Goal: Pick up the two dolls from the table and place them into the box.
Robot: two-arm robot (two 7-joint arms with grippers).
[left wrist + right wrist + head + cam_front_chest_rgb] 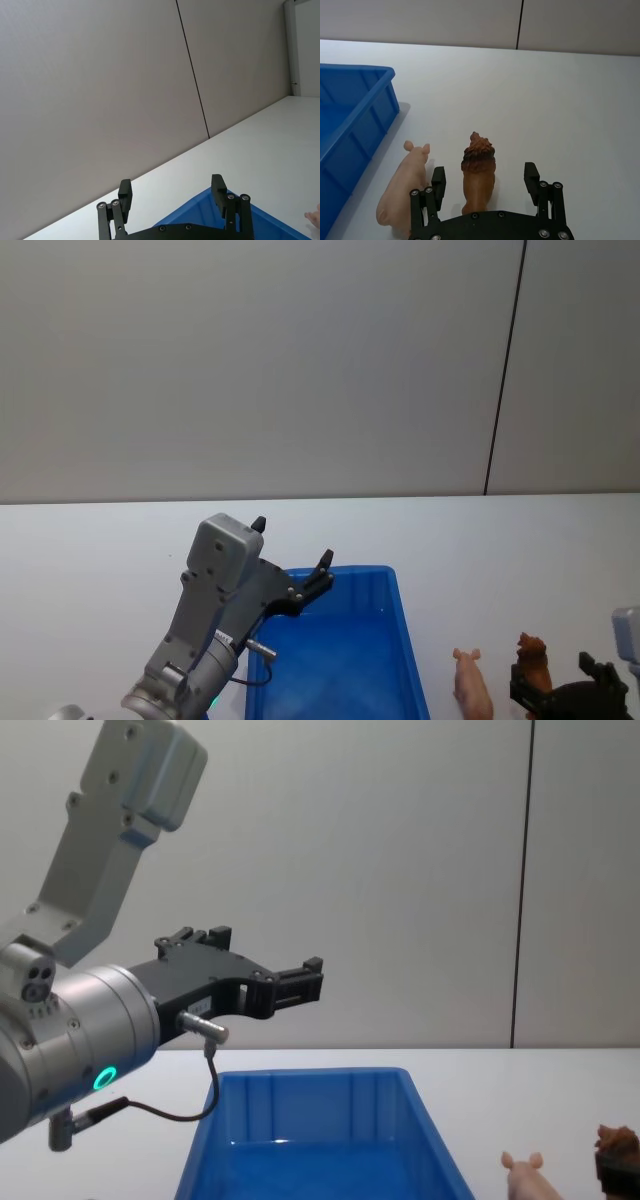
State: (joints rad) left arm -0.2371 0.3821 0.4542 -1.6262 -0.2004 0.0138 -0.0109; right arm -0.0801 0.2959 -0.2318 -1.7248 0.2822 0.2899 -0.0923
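Note:
The brown lion doll (477, 156) stands on the white table (500, 540), right of the blue box (403, 640). My right gripper (484, 171) is open, with one finger on each side of the lion and a gap on both sides. The pale pink pig doll (404, 194) lies just outside one finger, between the lion and the box (365, 115). From the head camera, the pig (472, 686), the lion (532, 658) and the right gripper (560, 682) sit at the lower right. My left gripper (292, 542) hangs open and empty above the box's far left corner.
The box (310, 1076) shows nothing inside. A plain grey wall with a dark vertical seam (505, 370) stands behind the table. White tabletop stretches to the right of the dolls and behind the box.

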